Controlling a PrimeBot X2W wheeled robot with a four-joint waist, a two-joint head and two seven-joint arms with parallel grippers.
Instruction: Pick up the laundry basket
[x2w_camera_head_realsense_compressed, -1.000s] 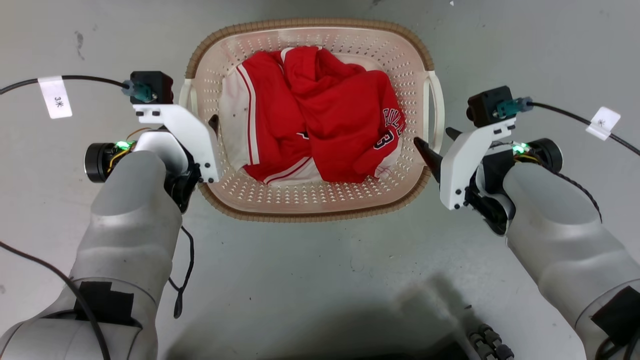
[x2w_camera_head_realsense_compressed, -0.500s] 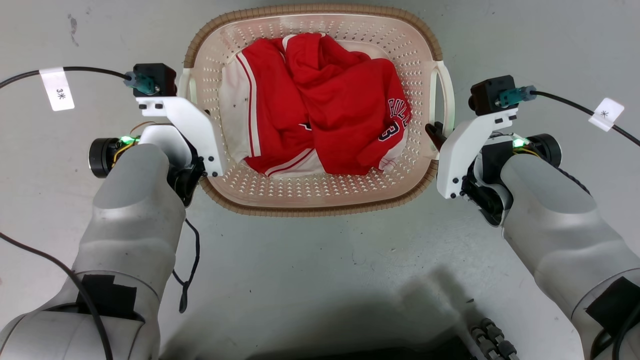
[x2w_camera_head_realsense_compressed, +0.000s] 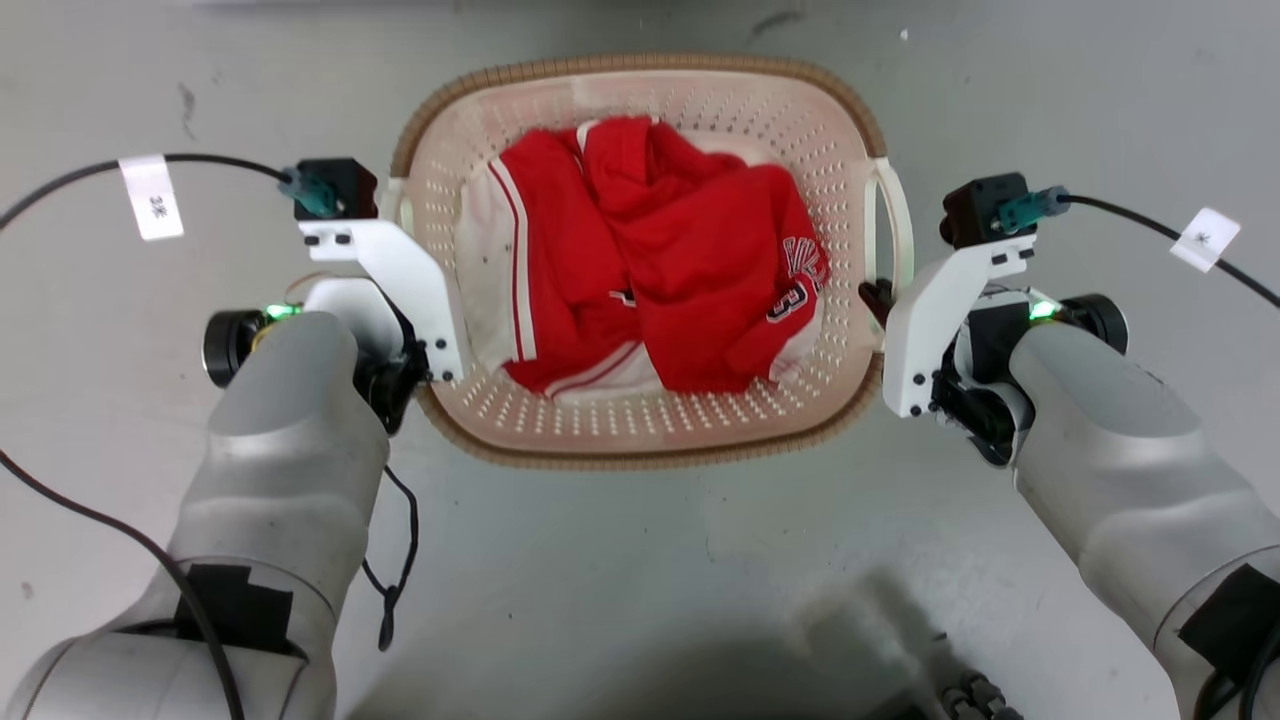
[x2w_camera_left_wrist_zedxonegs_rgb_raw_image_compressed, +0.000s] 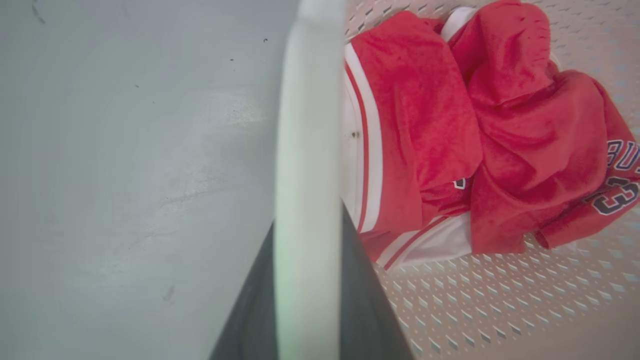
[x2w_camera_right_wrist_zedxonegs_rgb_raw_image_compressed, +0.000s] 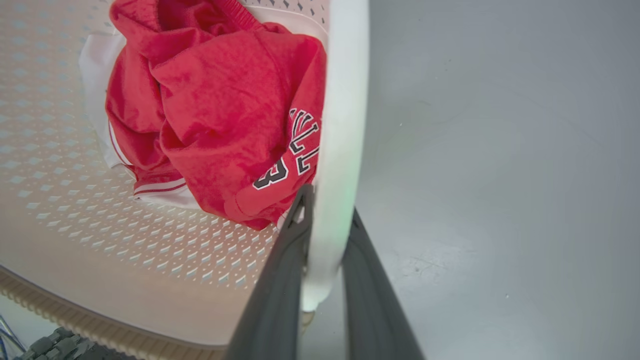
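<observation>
Floor smooth pale grey, concrete-like, slight sheen. Head view: dark scuff upper left, dark smear near top edge, tiny white speck to the right of the smear. Faint hairline scratches mid-floor, broad soft shadow at bottom centre. Left wrist view: same grey surface, a few dark specks, soft bright patch of reflected light, dim blotch lower down. Right wrist view: faint scuff marks, weak greenish tint on the grey. Light even and diffuse, shadow edges blurred
</observation>
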